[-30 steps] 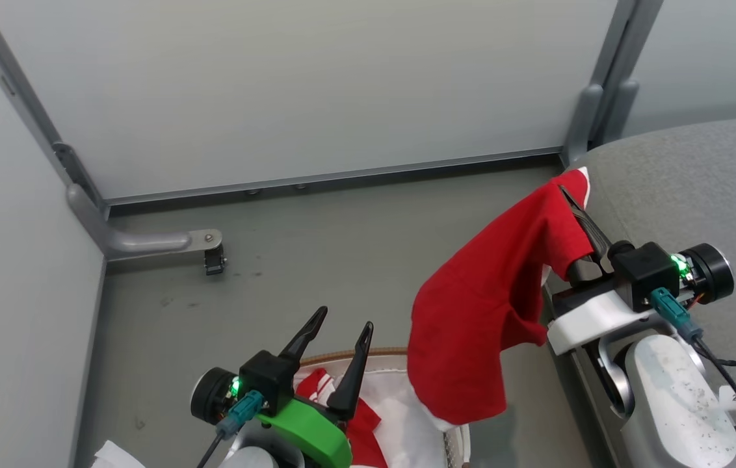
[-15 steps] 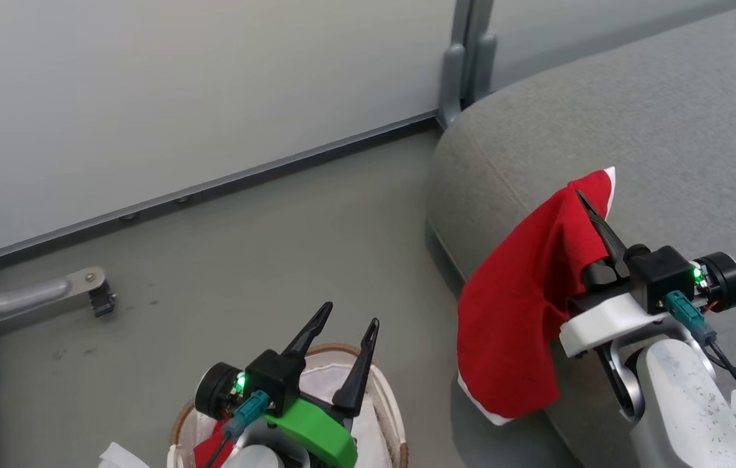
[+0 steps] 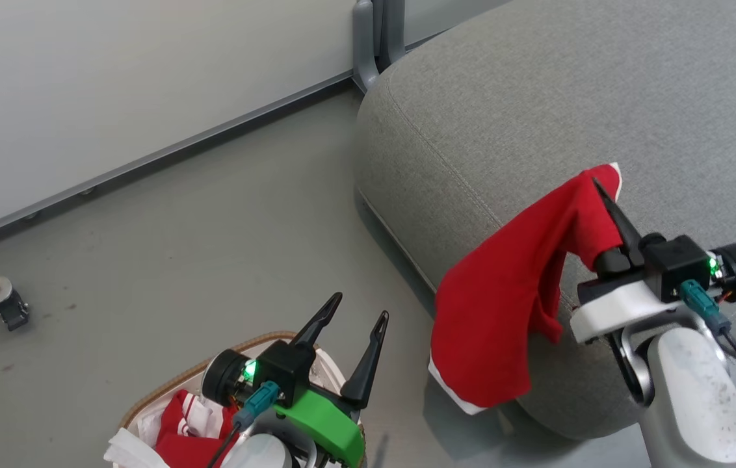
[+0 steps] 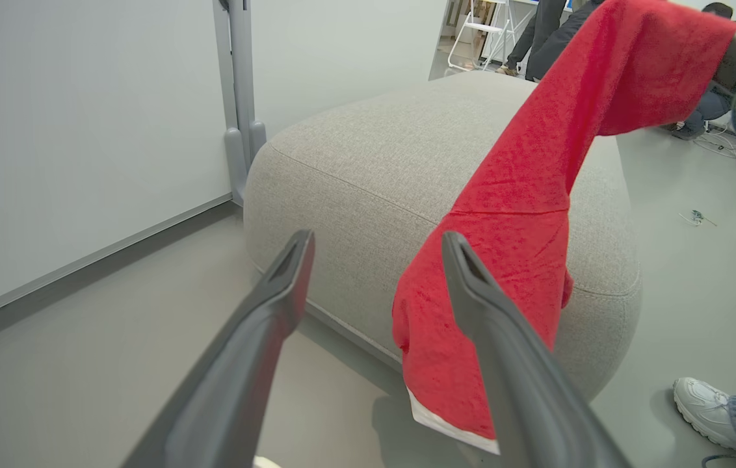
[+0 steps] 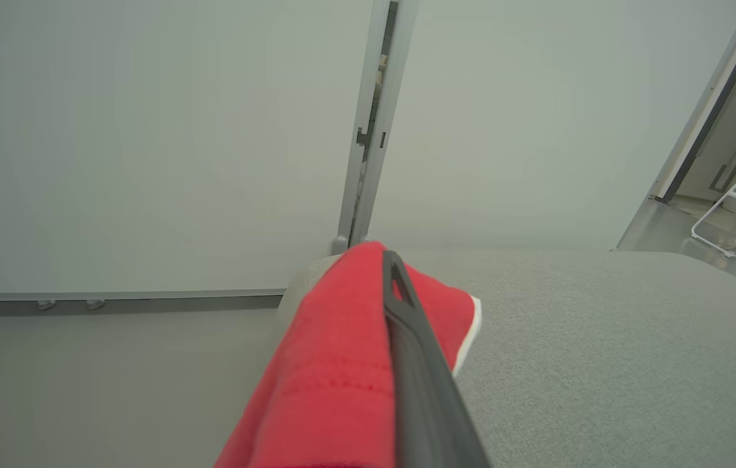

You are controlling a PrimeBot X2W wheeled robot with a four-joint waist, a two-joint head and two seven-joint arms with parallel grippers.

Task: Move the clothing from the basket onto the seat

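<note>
Head view: right gripper [image 3: 597, 185] pinches a red garment [image 3: 504, 305] at the seat [image 3: 537, 97] edge, and left gripper [image 3: 361, 305] is spread above the basket [image 3: 192, 376]. Left wrist: most of the garment hangs off the side, so released here it could slide floorward. Right wrist: jaws pressed together on it.

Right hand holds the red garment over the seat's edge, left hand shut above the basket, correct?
No: the left hand is open above the basket, fingers spread, per the head view. The right hand does hold the red garment over the seat's edge.
</note>
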